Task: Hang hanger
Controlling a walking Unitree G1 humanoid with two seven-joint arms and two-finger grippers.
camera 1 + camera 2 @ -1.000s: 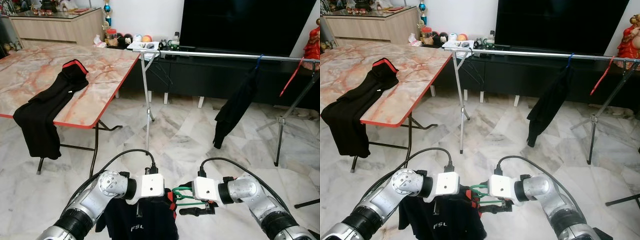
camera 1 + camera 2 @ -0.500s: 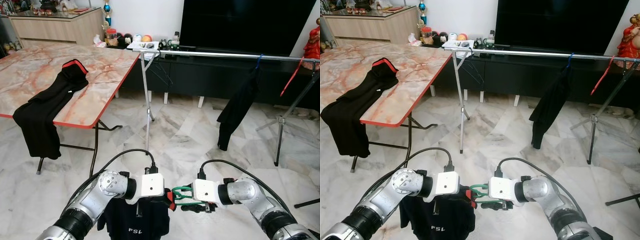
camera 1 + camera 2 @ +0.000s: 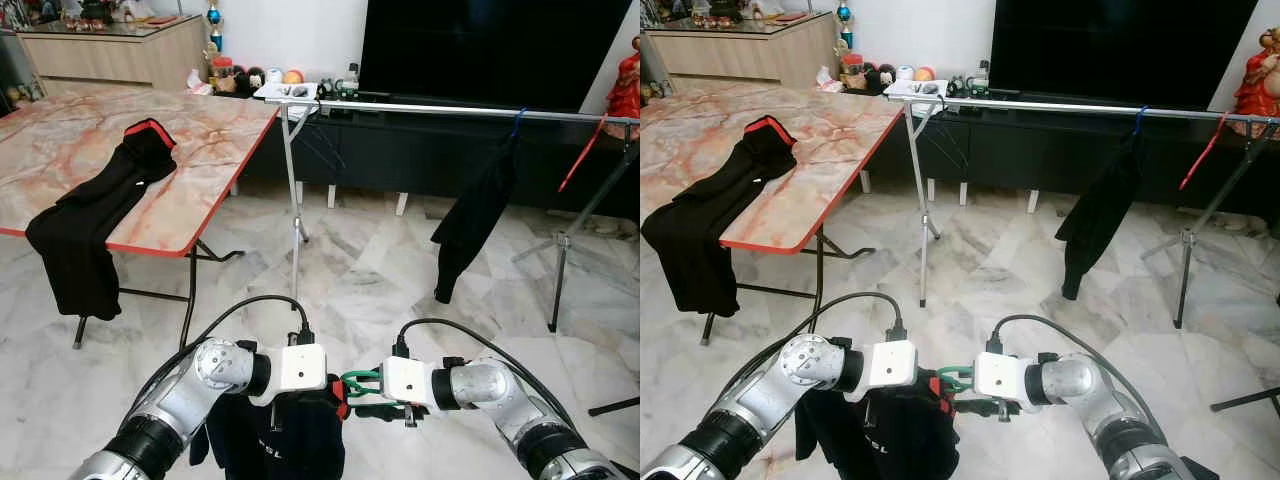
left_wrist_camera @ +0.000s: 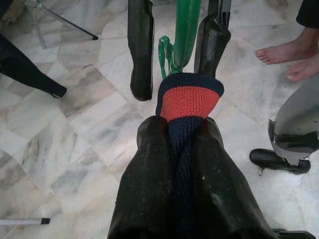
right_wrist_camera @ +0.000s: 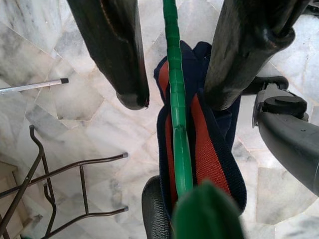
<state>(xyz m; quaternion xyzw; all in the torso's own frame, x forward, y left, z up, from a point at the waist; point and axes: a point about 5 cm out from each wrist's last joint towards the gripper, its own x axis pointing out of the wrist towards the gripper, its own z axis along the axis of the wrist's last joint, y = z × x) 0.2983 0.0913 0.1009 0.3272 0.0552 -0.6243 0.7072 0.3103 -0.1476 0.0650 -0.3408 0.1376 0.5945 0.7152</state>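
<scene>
1. The left gripper (image 4: 172, 144), at the lower centre of the left wrist frame, is pinched on the navy collar (image 4: 188, 99) of a dark shirt (image 3: 285, 445); the collar has an orange-red band
2. In the left eye frame the shirt hangs below the left wrist at the bottom centre
3. The green hanger (image 5: 174, 89) runs down the middle of the right wrist frame and passes into the collar opening
4. The right gripper (image 5: 174, 99) has its two fingers (image 5: 112, 47) spread, one on each side of the hanger; contact with the hanger cannot be judged
5. In the left eye frame the hanger's green loop (image 3: 360, 382) lies between the two wrists at the bottom centre
6. A silver rail (image 3: 450, 108) crosses the upper right of the left eye frame, on a thin leg (image 3: 293, 200) near the centre
7. A black garment (image 3: 475, 215) hangs from the rail on a blue hook at the right; a red strap (image 3: 583, 150) hangs nearer the right edge
8. A marble-pattern table (image 3: 90, 140) with a red edge occupies the upper left; a black garment with red trim (image 3: 95, 215) lies on it and drapes over the near edge
9. A large black screen (image 3: 490, 45) stands behind the rail at the top
10. The floor (image 3: 370, 270) is pale marble tile
11. A person's bare feet (image 4: 289, 57) show at the right edge of the left wrist frame
</scene>
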